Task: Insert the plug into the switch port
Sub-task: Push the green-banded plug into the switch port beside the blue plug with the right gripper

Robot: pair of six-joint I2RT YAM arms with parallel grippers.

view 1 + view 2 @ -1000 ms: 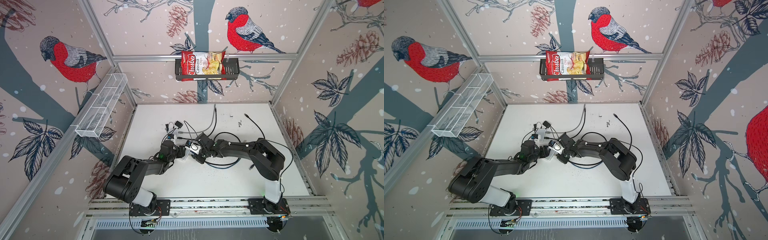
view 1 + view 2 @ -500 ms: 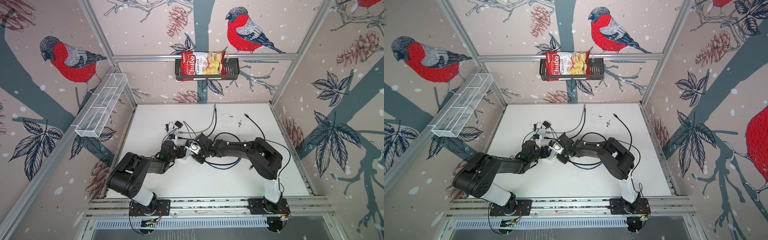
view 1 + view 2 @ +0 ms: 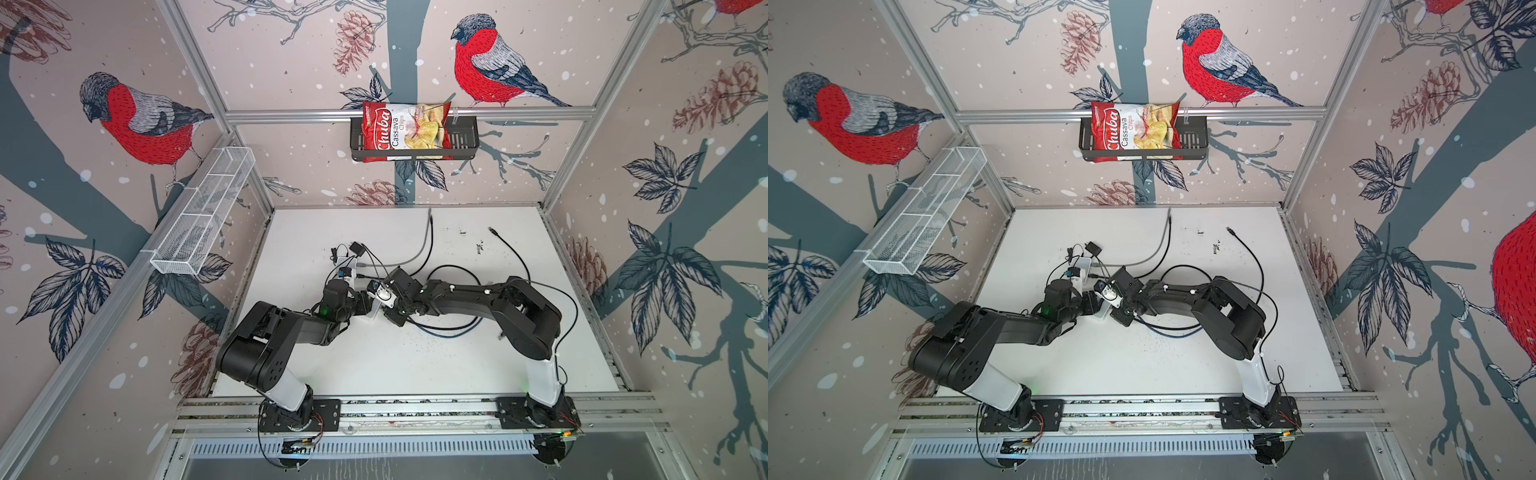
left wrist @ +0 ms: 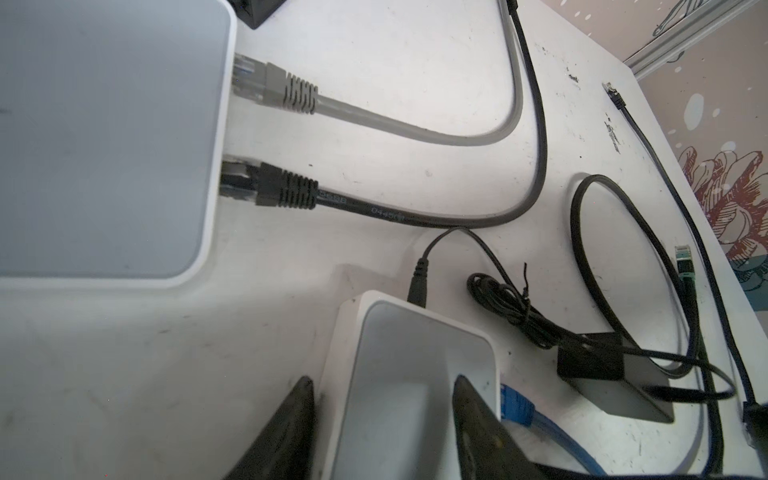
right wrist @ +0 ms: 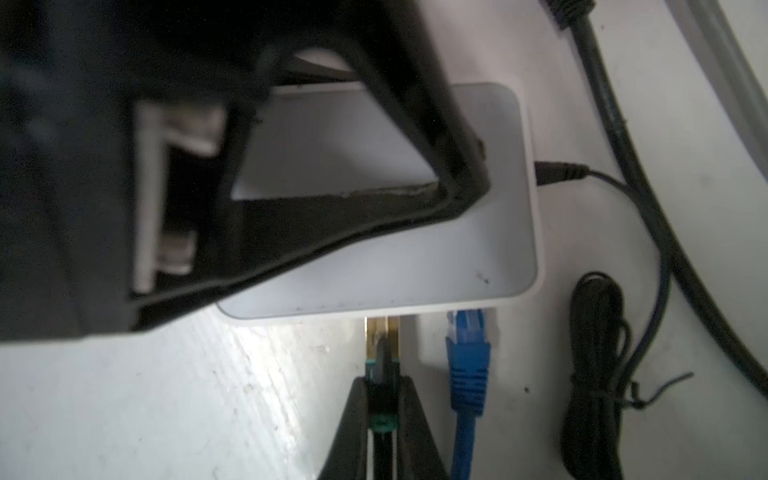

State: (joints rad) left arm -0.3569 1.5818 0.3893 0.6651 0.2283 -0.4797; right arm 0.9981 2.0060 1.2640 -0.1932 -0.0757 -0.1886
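Observation:
A small white switch point(image 5: 436, 266) lies on the white table between my two grippers, seen in both top views point(image 3: 375, 312) point(image 3: 1101, 312). My left gripper point(image 4: 382, 382) is closing around the switch point(image 4: 415, 365), one black finger point(image 4: 291, 428) on each long side. My right gripper point(image 5: 384, 384) is shut on a black plug point(image 5: 382, 345) with a green boot. The plug's clear gold tip reaches the switch's port edge, beside a blue plug point(image 5: 467, 353) seated in the neighbouring port. How deep the tip sits is hidden.
A second, larger white switch point(image 4: 104, 145) point(image 3: 347, 264) lies farther back, with a grey plug point(image 4: 286, 89) and a black plug point(image 4: 282, 191) in it. A black power adapter point(image 4: 615, 382) and loose cables point(image 3: 440, 328) lie around. A chips bag point(image 3: 405, 131) sits in the wall basket.
The left arm's elbow has shifted slightly to the right. Both grippers stay at the switch, with the left jaws a touch narrower.

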